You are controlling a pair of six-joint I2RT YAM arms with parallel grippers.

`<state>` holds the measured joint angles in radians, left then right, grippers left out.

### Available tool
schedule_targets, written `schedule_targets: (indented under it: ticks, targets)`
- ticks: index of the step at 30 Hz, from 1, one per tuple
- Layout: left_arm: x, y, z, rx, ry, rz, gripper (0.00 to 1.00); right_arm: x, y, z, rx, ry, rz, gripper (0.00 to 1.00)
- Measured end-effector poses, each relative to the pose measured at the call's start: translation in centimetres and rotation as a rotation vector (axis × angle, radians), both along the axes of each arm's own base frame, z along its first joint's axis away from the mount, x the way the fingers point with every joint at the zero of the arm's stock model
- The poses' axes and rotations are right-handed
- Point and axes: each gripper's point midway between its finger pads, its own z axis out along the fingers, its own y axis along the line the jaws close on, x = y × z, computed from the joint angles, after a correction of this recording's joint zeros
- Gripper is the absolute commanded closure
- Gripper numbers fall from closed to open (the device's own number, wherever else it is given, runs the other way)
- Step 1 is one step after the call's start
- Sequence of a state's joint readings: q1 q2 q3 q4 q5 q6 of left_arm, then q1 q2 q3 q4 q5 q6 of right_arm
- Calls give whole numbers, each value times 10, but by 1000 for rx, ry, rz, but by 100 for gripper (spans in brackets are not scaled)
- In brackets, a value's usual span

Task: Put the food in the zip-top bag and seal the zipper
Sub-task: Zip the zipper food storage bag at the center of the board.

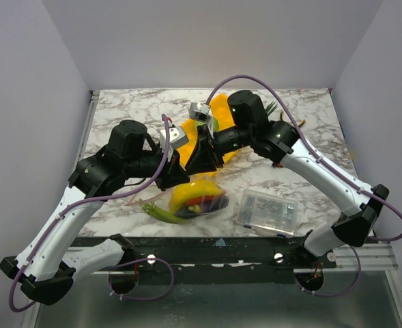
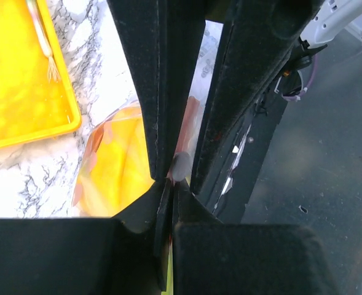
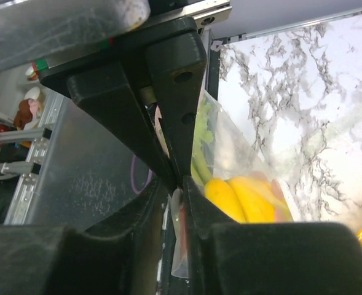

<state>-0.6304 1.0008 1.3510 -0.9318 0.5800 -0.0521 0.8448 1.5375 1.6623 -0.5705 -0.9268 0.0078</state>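
The zip-top bag (image 1: 194, 198) hangs low over the near table with food inside: yellow bananas (image 3: 242, 200), green stalks (image 3: 200, 141) and a red piece. Both grippers meet at its mouth. My left gripper (image 2: 171, 184) is shut on the bag's top edge, and the pink zipper (image 2: 192, 120) runs up from its jaws. My right gripper (image 3: 182, 183) faces it tip to tip, its jaws slightly open at the same strip (image 3: 182, 227). In the top view the left gripper (image 1: 177, 175) and right gripper (image 1: 202, 162) touch above the bag. A leek (image 2: 40, 34) lies on the yellow tray (image 2: 21, 92).
The yellow tray (image 1: 218, 113) sits behind the grippers. A rigid clear box of small parts (image 1: 269, 208) stands near the front edge, right of the bag. A green leafy piece (image 1: 272, 107) lies at the back right. The table's front rail runs just below the bag.
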Motion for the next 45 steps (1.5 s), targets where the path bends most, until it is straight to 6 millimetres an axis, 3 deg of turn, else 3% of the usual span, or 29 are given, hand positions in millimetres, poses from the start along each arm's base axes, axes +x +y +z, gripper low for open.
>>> schedule_targets:
  ticks: [2,7,13,15,24,29,35,37,40,45]
  targets:
    - [1,-1,1,-5,-8,-1,100,1,-3,1,-3,-8,-24,59]
    - [4,-3,4,-16,-25,-2,100,2,-18,9,-2,-49,-75,53]
    - [5,-3,6,-22,-35,-2,100,4,-30,-3,-62,-69,-73,52]
    - [5,-3,6,-22,-36,-2,100,4,-30,-6,-83,-71,-61,56]
    - [5,-3,6,-22,-38,-3,100,9,-21,-13,-121,-55,1,100]
    - [5,-2,5,-18,-34,0,98,9,-20,-16,-130,-47,14,100]
    - [2,-5,8,-36,-26,-15,60,7,-24,-19,-111,-70,-4,100]
    - [1,-7,13,-59,-32,-30,52,5,-26,-19,-104,-77,-5,100]
    - [-1,-11,20,-88,-37,-46,51,5,-26,-17,-90,-91,-7,100]
    - [1,-16,29,-117,-43,-55,63,6,-26,-14,-81,-100,-12,100]
